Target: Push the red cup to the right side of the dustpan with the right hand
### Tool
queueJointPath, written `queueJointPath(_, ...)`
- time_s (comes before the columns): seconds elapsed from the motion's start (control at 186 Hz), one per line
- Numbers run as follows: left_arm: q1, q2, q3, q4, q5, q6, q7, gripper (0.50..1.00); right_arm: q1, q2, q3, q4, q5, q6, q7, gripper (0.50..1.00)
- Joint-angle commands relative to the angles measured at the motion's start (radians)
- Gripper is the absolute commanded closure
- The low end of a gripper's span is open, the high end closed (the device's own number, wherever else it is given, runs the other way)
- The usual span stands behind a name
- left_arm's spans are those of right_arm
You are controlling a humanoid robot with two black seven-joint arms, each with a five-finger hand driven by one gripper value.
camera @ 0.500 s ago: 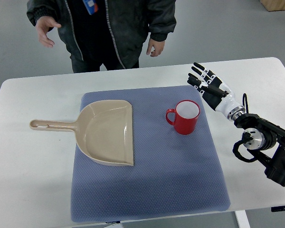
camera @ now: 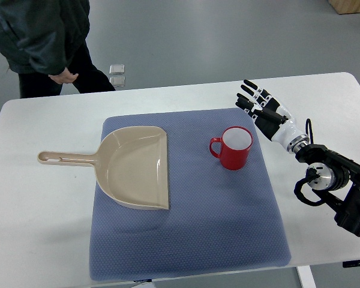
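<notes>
red cup (camera: 233, 149) upright on mat (camera: 186, 240) | dustpan (camera: 135, 168) left | right hand (camera: 264, 111) open, apart

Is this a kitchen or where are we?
Probably a robot lab, not a kitchen: a white table on a bare grey floor, a robot's right hand by a cup, a person nearby.

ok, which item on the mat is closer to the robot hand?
The red cup; it stands just left of the open right robot hand, while the beige dustpan lies across the mat.

light: bright, even, overhead | shadows: soft, faint | glare: none | focus: sharp throughout
</notes>
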Motion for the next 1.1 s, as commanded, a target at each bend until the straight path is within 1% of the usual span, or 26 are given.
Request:
queueJointPath(0.0, 0.0, 0.0, 0.0, -0.003, 0.0, 0.0, 0.0, 0.5, -0.018, -0.004, 0.002, 0.006, -0.002, 0.01, 0.002, 0.568)
queueJointPath(0.081, 0.0, 0.0, 0.0, -0.003, 0.0, -0.001, 0.0, 0.5, -0.028, -0.01, 0.003, 0.008, -0.006, 0.01, 0.008, 0.568)
queueJointPath(0.188, 0.0, 0.0, 0.0, -0.004, 0.0, -0.003, 0.0, 0.5, -0.047, -0.014, 0.003, 0.014, -0.008, 0.03, 0.015, 0.568)
queueJointPath(0.527, 0.0, 0.0, 0.001, -0.006, 0.0, -0.008, 0.0, 0.5, -0.09, -0.024, 0.003, 0.036, -0.012, 0.032, 0.04, 0.568)
queueJointPath(0.667, 0.0, 0.0, 0.001, -0.006, 0.0, -0.008, 0.0, 0.5, -0.108, -0.03, 0.003, 0.042, -0.014, 0.04, 0.064, 0.568)
queueJointPath(0.903, 0.0, 0.0, 0.001, -0.007, 0.0, -0.011, 0.0, 0.5, -0.154, -0.04, 0.003, 0.094, -0.015, 0.034, 0.084, 0.568)
queueJointPath(1.097, 0.0, 0.0, 0.001, -0.007, 0.0, -0.011, 0.0, 0.5, -0.179, -0.039, 0.003, 0.12, -0.017, 0.03, 0.086, 0.568)
